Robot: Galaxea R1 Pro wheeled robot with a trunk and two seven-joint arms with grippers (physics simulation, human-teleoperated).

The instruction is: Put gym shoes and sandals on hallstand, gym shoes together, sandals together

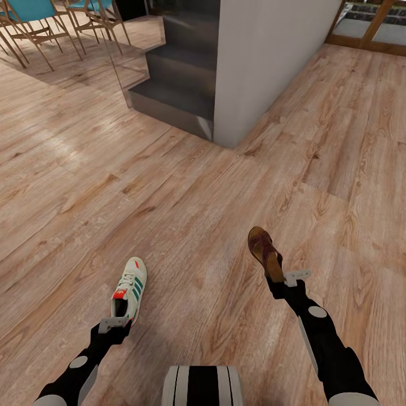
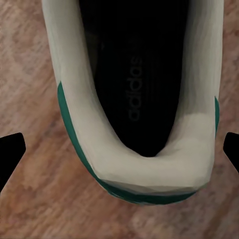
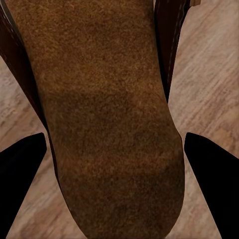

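Note:
A white gym shoe (image 1: 131,285) with green stripes and a red tongue stands on the corridor floor (image 1: 186,197), toe pointing away. My left gripper (image 1: 117,322) is open around its heel. In the left wrist view the shoe's heel (image 2: 144,169) sits between the black fingertips (image 2: 11,154). My right gripper (image 1: 282,279) is shut on the heel of a brown sandal (image 1: 263,248), which tilts toe-up. The sandal's tan insole (image 3: 109,114) lies between the two dark fingers (image 3: 22,174) in the right wrist view. The hallstand is out of view.
Dark grey steps (image 1: 175,73) rise ahead at the centre, against a white wall block (image 1: 265,56). Blue chairs with wooden legs (image 1: 34,22) stand at the far left. A wood-framed glass door (image 1: 366,28) is at the far right. My base (image 1: 203,386) shows at the bottom edge.

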